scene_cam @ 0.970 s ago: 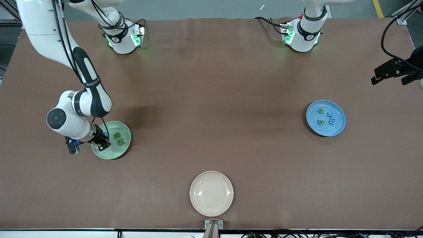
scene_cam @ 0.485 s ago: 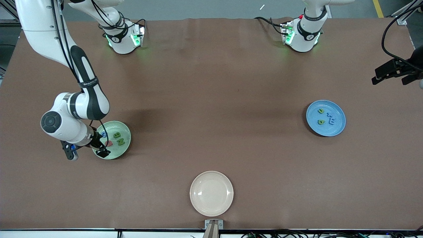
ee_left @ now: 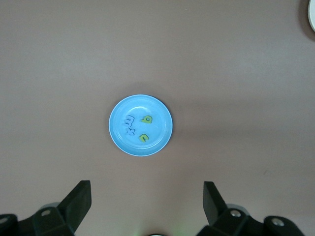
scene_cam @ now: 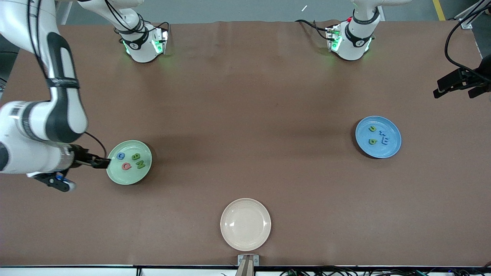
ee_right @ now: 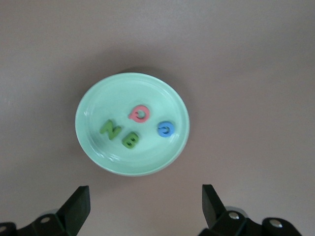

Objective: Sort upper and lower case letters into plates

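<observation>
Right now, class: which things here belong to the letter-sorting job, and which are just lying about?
Job:
green plate, holding four letters
blue plate, holding four letters
right gripper, open, at the green plate's edge
left gripper, open, over the blue plate

Lying about:
cream plate

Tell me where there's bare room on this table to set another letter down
The cream plate holds nothing. Bare brown table spans the middle between the green plate and the blue plate. Both of those are crowded with letters, and the right pincer, open, sits at the green plate's edge.
</observation>
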You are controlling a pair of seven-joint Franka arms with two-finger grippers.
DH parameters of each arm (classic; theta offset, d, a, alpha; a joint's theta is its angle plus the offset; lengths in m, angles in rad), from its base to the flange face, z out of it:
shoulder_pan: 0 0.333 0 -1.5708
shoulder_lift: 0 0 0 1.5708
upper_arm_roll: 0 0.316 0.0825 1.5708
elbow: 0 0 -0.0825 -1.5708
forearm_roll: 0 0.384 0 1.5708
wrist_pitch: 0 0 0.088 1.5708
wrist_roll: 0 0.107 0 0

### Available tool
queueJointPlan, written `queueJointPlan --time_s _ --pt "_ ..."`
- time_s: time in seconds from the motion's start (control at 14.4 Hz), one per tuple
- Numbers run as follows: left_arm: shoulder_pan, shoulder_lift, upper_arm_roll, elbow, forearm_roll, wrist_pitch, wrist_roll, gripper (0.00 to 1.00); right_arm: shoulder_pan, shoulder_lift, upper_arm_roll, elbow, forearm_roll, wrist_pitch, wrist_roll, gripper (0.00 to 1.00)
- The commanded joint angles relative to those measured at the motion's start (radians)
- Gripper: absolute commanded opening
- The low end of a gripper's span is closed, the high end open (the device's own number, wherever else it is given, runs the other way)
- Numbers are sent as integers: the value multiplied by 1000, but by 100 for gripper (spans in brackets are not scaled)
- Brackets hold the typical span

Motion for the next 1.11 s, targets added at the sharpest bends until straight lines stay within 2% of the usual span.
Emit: queueJointPlan --time_s 0.0,0.21,0.55,1.04 --pt "16 -11 -19 -4 -17 -13 -1 100 -37 9 15 85 -71 -119 -133 100" --pt "16 -11 -19 -16 -17 -13 -1 100 -40 9 10 163 -105 -228 -156 100" --pt "19 -10 -19 -18 -15 -9 1 100 -68 11 21 281 -90 -224 -150 100" --pt "19 -13 -19 -12 -8 0 7 100 -23 -25 24 312 -85 -227 -144 100"
